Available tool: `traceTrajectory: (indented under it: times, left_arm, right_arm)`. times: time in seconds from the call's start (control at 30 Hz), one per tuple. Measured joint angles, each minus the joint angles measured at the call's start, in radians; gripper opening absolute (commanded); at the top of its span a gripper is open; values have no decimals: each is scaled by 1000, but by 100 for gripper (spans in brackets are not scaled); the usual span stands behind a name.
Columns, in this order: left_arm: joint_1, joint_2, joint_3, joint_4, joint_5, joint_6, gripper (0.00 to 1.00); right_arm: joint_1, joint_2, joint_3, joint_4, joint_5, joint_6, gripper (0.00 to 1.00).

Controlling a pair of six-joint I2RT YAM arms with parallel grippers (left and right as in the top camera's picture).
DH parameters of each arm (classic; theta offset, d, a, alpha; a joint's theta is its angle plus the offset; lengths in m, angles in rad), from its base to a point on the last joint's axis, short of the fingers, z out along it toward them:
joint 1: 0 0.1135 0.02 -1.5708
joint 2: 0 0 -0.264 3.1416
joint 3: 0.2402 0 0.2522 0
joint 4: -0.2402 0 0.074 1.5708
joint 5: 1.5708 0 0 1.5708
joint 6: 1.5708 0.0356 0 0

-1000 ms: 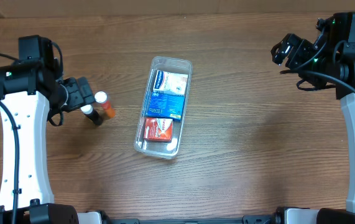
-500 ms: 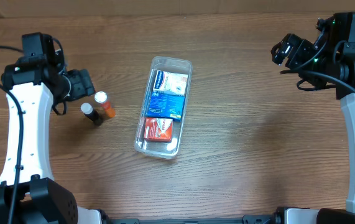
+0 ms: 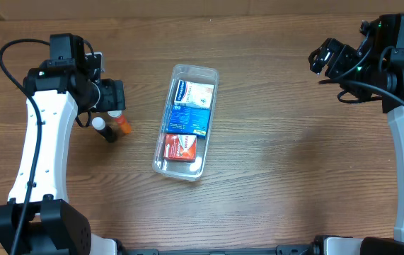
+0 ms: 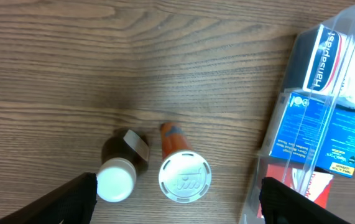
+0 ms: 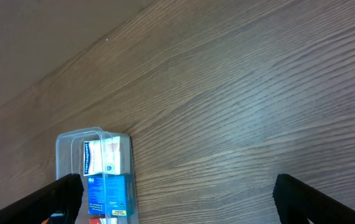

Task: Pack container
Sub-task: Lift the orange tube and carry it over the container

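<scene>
While the container (image 3: 194, 74) sits mid-bench, it lies off to the right of the left end effector (image 3: 110, 97) and to the left of the right end effector (image 3: 327, 58), clearly nearer the left one. Its long axis runs roughly away from the robot, the far end leaning a little toward the right arm. From either end effector it therefore presents a long side wall, not a short end. Inside, three boxes lie in a row along that axis: white-and-blue box (image 3: 193, 92) at the far end, blue box (image 3: 189, 119) in the middle, red box (image 3: 181, 147) toward the near end. A bare strip of floor shows beyond the red one. Left end effector: jaws spread wide, nothing between them, hovering over two bottles on the bench (image 3: 272, 177). These are an orange bottle (image 4: 183, 176) and a dark bottle (image 4: 118, 179), white caps up, just beside each other, directly below it. The container wall shows to the right of them in the left wrist view, near but apart. Right end effector: jaws wide, empty, well apart from everything; the container lies low and to the left in its view. Judgement: a bottle is the likely next pick, and it is the left arm's job. The carry would go rightward over the long wall. Spare room inside looks tight, so where a bottle would fit is uncertain.
</scene>
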Motion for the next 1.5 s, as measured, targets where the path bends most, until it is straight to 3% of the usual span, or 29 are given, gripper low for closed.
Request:
traceTrajectory:
  times: [0.2, 0.57, 1.17, 1.3, 1.5]
  left_arm:
    - [0, 64, -6, 0, 11, 0, 78]
    - [-35, 139, -11, 16, 11, 5, 51]
    - [-35, 142, -9, -36, 3, 7, 27]
    - [-40, 142, 67, -165, 0, 8, 25]
    - [-124, 137, 362, -316, -1, 26, 25]
  right_arm:
    - [0, 0, 0, 0, 0, 0, 100]
    - [0, 0, 0, 0, 0, 0, 100]
    - [0, 0, 0, 0, 0, 0, 100]
    - [0, 0, 0, 0, -1, 0, 100]
    - [0, 0, 0, 0, 0, 0, 100]
